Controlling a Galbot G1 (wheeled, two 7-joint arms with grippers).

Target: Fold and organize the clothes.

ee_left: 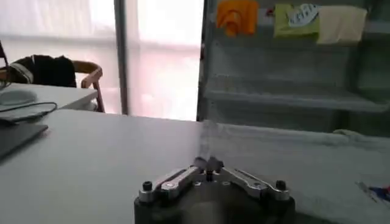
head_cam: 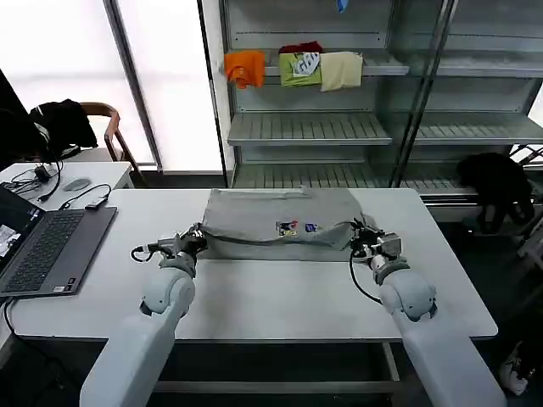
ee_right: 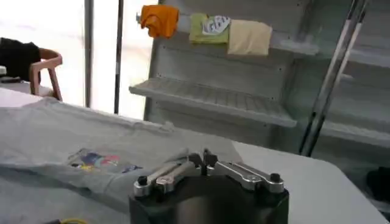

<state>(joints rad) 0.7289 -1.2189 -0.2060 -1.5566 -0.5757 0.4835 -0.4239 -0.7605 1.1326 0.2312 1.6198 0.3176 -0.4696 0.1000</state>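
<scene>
I've got my left gripper (head_cam: pixel 198 236) and right gripper (head_cam: pixel 360 235) both pinched shut on the grey shirt's (head_cam: pixel 280 216) near edge, cloth stretched between them.

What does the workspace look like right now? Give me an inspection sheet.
Surface: white table, bare in front.
Job's things: grey shirt spread flat at the far middle, chest print up, near edge lifted.
Clutter: laptop at the table's left end.
Grippers: left pincer shut on the shirt's near-left edge; right pincer shut on its near-right edge.
Cables: black cable beside the laptop.
Surroundings: shelf unit behind with orange, green and cream folded garments; chair at left.
</scene>
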